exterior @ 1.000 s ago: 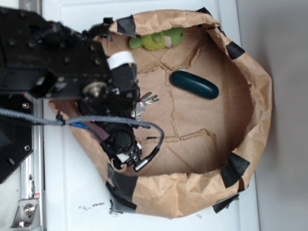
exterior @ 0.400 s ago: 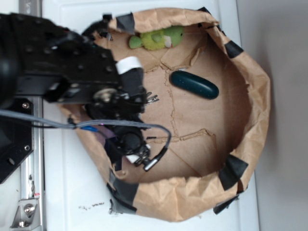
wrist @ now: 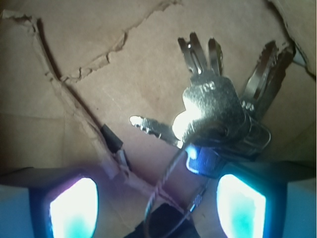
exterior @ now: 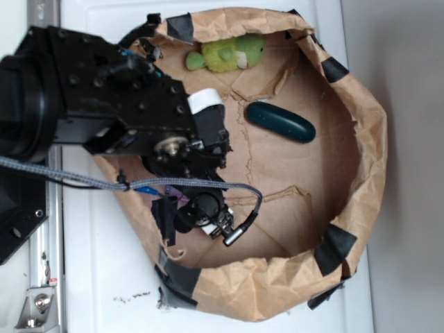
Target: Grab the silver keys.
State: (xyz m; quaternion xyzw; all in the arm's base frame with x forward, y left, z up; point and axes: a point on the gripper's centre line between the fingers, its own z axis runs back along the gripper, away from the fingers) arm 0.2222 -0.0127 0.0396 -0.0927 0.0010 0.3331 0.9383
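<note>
Hovering spread wide over the keys (wrist: 220, 111), the gripper (wrist: 157, 201) probably needed shifting toward the bunch's heads, beside one finger (wrist: 241, 206), before closing.

Exterior looks straight down; wrist peers closely, seemingly downward, at cardboard (wrist: 74, 49).

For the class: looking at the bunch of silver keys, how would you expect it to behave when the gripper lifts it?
The silver keys hang loosely on a thin wire ring, so they would likely swing and splay rather than lift as one stiff piece. Their shiny metal faces look slippery. Lying flat on the brown paper, they may slide before being gripped.
</note>
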